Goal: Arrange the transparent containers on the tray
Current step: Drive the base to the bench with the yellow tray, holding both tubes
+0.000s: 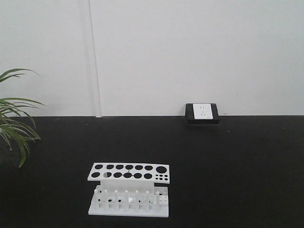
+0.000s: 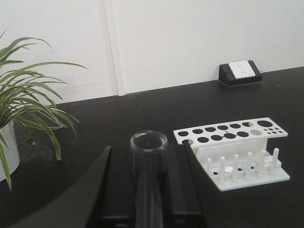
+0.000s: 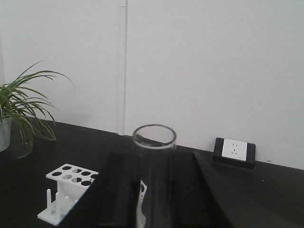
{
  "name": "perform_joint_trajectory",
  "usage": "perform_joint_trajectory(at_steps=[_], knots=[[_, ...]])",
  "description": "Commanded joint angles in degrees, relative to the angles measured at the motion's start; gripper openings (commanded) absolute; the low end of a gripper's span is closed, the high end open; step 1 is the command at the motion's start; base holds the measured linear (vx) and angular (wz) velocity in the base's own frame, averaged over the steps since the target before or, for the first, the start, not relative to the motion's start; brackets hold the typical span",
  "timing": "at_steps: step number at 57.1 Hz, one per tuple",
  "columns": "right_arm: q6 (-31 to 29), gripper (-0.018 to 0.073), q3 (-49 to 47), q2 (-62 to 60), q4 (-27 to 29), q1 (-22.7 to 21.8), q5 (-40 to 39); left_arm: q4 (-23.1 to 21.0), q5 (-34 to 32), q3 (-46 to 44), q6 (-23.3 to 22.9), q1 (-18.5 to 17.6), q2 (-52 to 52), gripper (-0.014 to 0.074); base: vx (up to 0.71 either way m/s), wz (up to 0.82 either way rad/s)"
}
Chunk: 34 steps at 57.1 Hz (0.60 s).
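In the left wrist view a clear glass test tube stands between the black fingers of my left gripper, which is shut on it, open mouth up. The white holed tube rack sits on the black table just to its right, holes empty. In the right wrist view my right gripper is shut on a second clear test tube, with the rack low at the left behind its finger. The front view shows the rack near the table's front edge; neither gripper nor tube appears there.
A potted plant with long green leaves stands at the table's left side. A black-and-white power socket sits at the back against the white wall. The black table stretches right of the rack.
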Motion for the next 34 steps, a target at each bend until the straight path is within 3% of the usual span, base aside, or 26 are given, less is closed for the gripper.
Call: perform_joint_trajectory(at_steps=[1,34], knots=[[-0.16,-0.0011,-1.59,0.14,-0.39,-0.20,0.39,-0.16,-4.57,-1.70,-0.35,-0.23,0.07,-0.0001,0.00,0.00],[-0.16,-0.0011,-1.59,0.14,-0.39,-0.20,0.38,-0.16,-4.57,-1.70,-0.35,-0.23,0.07,-0.0001,0.00,0.00]])
